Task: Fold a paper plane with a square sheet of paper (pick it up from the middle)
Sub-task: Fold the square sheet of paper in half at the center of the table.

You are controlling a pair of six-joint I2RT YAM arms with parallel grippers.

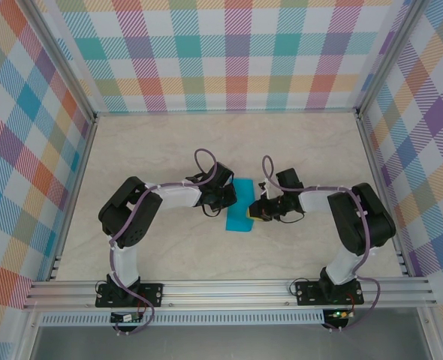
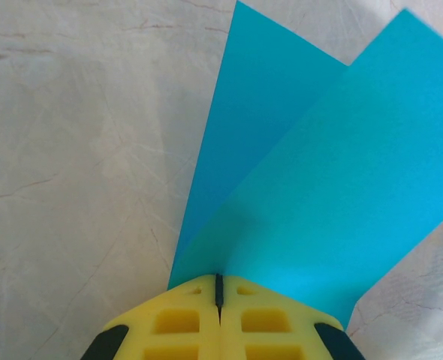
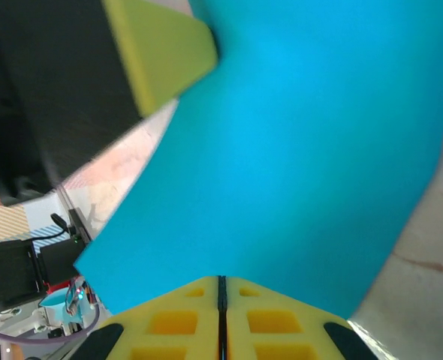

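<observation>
The left hand (image 2: 218,289), its yellow fingers pressed together, is pinching one edge of the sheet of paper (image 2: 319,172), and the right hand (image 3: 221,289) is pressing and sliding along the opposite, folded edge with its jaws all but closed. The teal sheet is lying doubled between the two hands over the middle of the table (image 1: 169,142), its two layers fanning apart beyond the left hand. By this view, the fold is best served by the left hand holding still while the right hand slides along it to press the crease.
</observation>
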